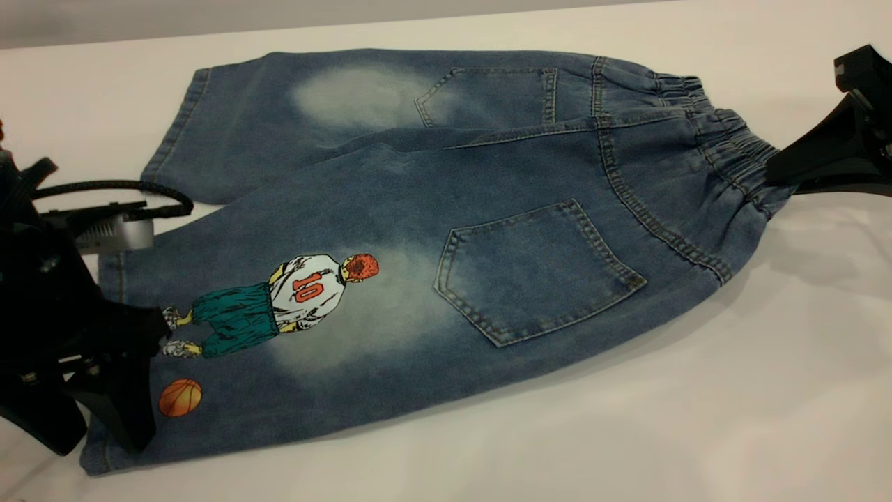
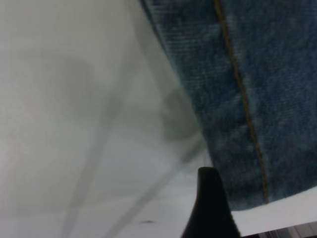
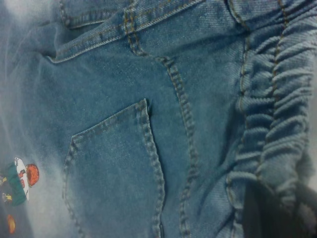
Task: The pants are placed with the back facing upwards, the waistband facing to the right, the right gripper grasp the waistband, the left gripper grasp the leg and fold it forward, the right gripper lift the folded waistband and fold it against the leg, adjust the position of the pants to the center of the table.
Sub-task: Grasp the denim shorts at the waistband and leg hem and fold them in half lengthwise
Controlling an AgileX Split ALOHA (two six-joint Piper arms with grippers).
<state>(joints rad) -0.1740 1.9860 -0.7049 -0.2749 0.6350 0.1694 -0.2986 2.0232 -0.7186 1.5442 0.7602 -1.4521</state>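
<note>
grasp step: right gripper (image 1: 777, 167) at frame right pinching the waistband (image 1: 732, 146); left gripper (image 1: 150, 335) lower left on the leg (image 1: 279, 300) hem, jaws open. next: lift both, fold fwd.

Matte black left gripper (image 1: 122, 390), braided black cable (image 1: 118, 187), silver camera block (image 1: 111, 233)

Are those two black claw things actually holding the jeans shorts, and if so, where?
The right tool is shut on the pants at the waistband. The left tool sits at the leg hem; it is open, not holding yet.
</note>
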